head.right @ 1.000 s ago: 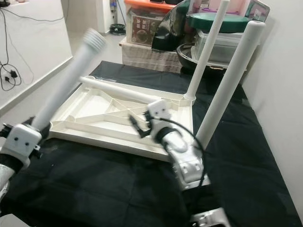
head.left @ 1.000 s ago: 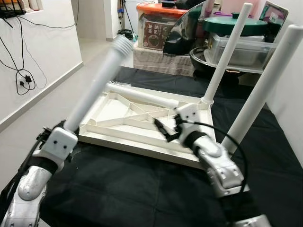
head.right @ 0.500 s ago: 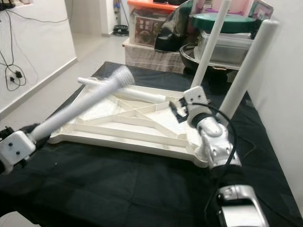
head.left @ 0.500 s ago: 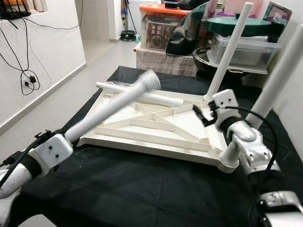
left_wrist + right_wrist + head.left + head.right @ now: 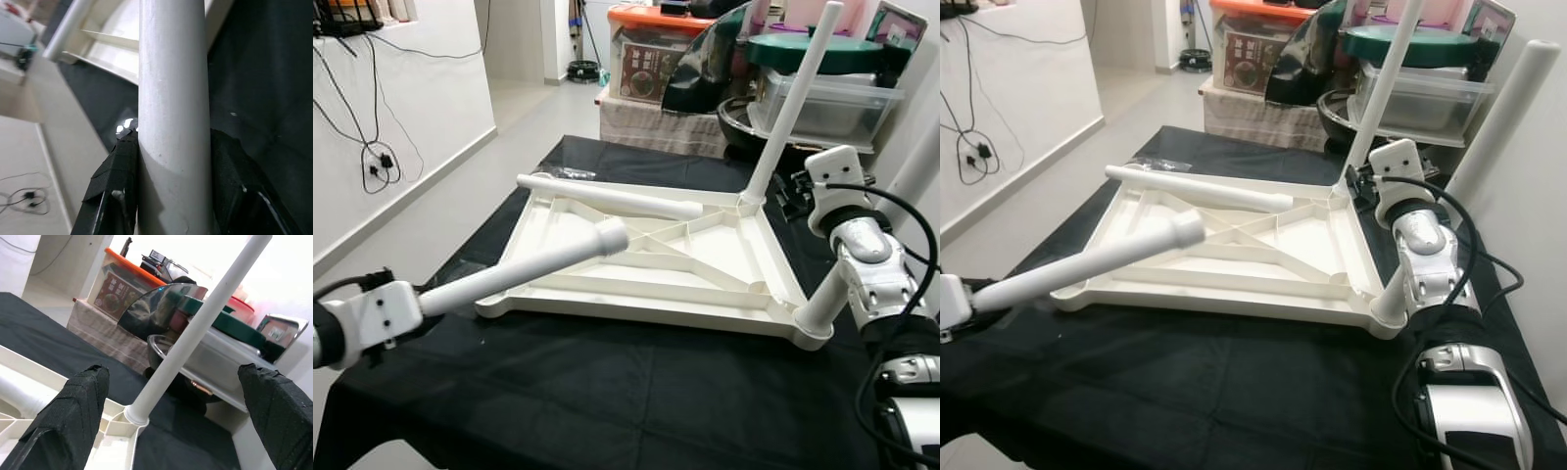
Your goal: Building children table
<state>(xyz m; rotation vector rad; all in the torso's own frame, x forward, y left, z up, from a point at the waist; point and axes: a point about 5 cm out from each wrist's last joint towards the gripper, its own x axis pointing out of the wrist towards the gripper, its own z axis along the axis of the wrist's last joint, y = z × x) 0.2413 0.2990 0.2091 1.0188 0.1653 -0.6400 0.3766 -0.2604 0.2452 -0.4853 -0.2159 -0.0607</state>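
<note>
Left eye view: storage boxes (image 5: 822, 98) crowd behind upturned tabletop (image 5: 646, 264)

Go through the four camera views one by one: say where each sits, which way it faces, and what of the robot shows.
Left eye view: on the head, looking forward and down at the upturned tabletop; both arms show.
Right eye view: the head's other eye, same scene, shifted slightly.
Left wrist view: on the left wrist, along the left hand shut on the loose leg.
Right wrist view: on the right wrist, past the open right hand at the standing leg.
Shared: tabletop and legs.
</note>
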